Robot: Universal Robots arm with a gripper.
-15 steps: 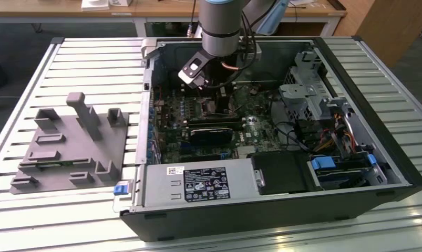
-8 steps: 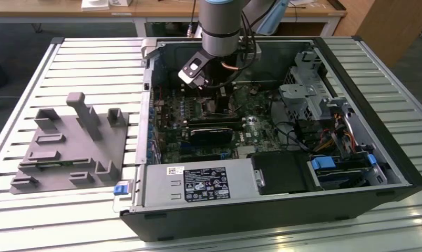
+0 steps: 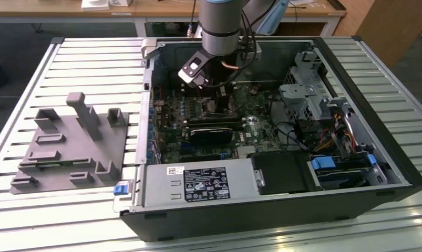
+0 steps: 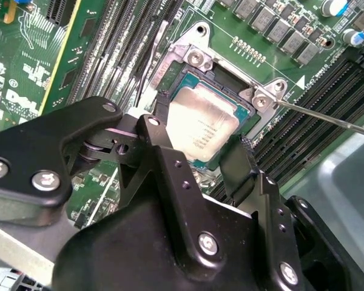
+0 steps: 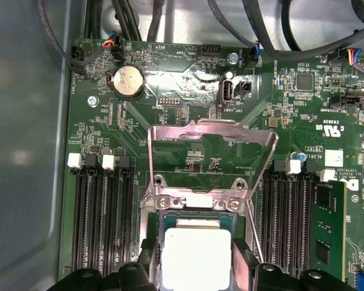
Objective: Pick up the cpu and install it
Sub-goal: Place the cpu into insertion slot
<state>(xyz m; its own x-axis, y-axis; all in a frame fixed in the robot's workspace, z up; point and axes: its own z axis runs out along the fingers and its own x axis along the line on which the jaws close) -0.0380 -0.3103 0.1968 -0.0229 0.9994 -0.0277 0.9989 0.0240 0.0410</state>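
Observation:
The cpu point(image 4: 203, 121) is a flat square chip with a pale silvery top and a green rim. It lies level in the open motherboard socket point(image 4: 197, 57), also seen as the cpu point(image 5: 196, 254) in the first wrist view. My gripper point(image 4: 200, 136) reaches down inside the computer case and its two black fingers point(image 4: 164, 151) hover open just above the chip, so it is not shut on it. In the exterior view the gripper point(image 3: 209, 102) hangs over the middle of the board. The socket's metal load plate point(image 5: 209, 154) stands flipped up.
The thin socket lever point(image 4: 327, 115) sticks out beside the socket. Rows of memory slots point(image 5: 100, 218) flank it on both sides. Case walls point(image 3: 149, 105), a drive cage point(image 3: 305, 94) and a power supply point(image 3: 196, 184) ring the board. A grey fixture point(image 3: 70, 142) with posts lies on the slatted table point(image 3: 91, 58).

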